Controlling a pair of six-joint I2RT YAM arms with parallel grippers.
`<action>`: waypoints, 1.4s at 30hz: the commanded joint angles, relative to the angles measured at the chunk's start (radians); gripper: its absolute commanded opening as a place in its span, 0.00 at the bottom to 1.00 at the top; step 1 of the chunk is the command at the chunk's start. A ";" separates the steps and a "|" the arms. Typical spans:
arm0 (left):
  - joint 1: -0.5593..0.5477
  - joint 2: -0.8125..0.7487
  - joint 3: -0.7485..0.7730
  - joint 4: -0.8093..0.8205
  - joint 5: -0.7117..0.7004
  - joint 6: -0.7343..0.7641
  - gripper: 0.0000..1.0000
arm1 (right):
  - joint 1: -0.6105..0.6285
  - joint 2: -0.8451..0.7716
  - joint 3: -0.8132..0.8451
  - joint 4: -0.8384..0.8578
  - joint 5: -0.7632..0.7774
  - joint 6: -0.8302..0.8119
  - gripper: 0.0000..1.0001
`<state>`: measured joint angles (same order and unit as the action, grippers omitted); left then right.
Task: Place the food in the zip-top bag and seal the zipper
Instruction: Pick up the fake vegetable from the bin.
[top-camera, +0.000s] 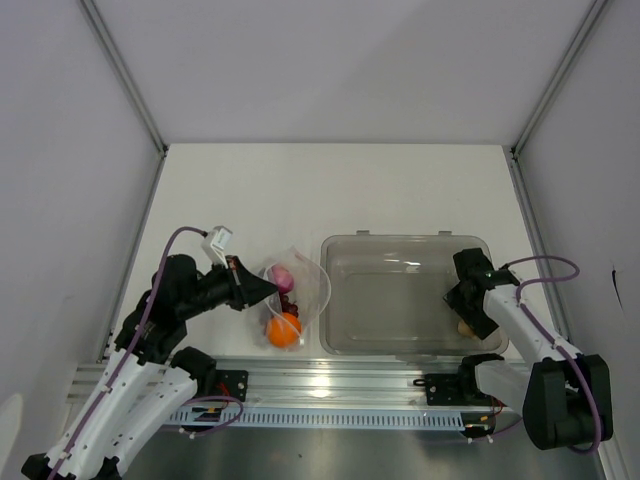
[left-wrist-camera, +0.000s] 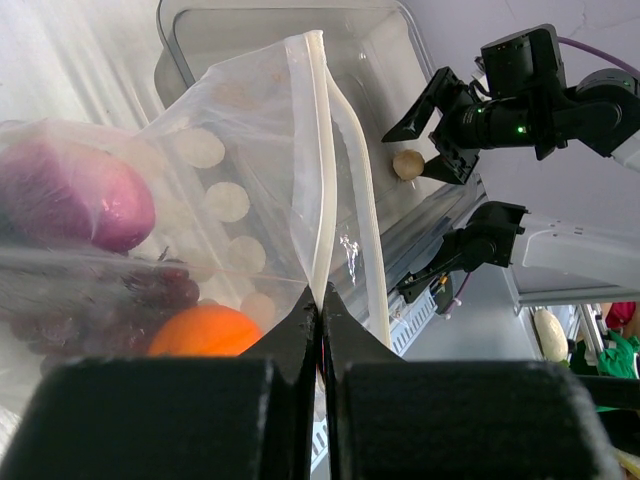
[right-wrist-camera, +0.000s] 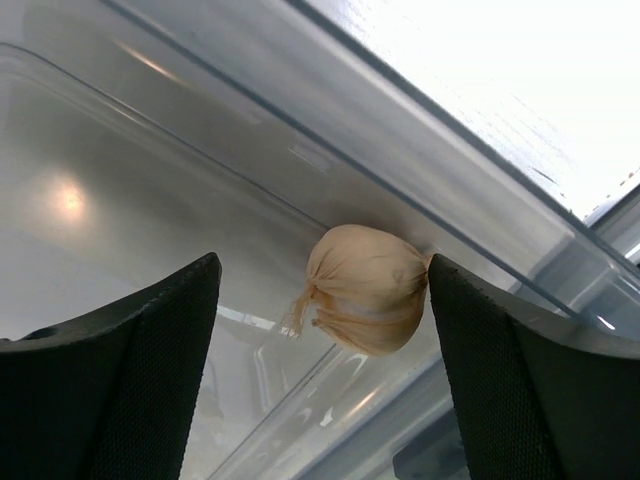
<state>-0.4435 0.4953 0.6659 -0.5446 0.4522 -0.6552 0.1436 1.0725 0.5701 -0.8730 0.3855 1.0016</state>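
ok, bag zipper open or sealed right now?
Open. In the left wrist view the two zipper strips stand apart above the left pincer, which is shut on the bag edge.

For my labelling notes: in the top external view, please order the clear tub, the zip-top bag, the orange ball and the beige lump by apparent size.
Largest to smallest:
1. clear tub
2. zip-top bag
3. orange ball
4. beige lump, partly hidden, so only its visible part is judged.

Robot lab booth: white panel walls (top-camera: 330, 60), aluminium mounting rail (top-camera: 330, 380).
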 joint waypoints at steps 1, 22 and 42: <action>-0.006 0.006 -0.005 0.044 0.026 -0.011 0.01 | -0.012 0.006 -0.001 0.034 0.061 0.028 0.82; -0.006 0.005 -0.009 0.038 0.034 -0.017 0.01 | -0.013 -0.048 0.013 0.026 0.001 -0.006 0.28; -0.004 0.022 0.014 -0.067 -0.018 -0.041 0.01 | 0.399 -0.045 0.345 0.038 -0.073 -0.121 0.25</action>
<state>-0.4431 0.5171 0.6598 -0.5678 0.4541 -0.6823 0.4702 1.0214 0.8471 -0.8547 0.3054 0.8764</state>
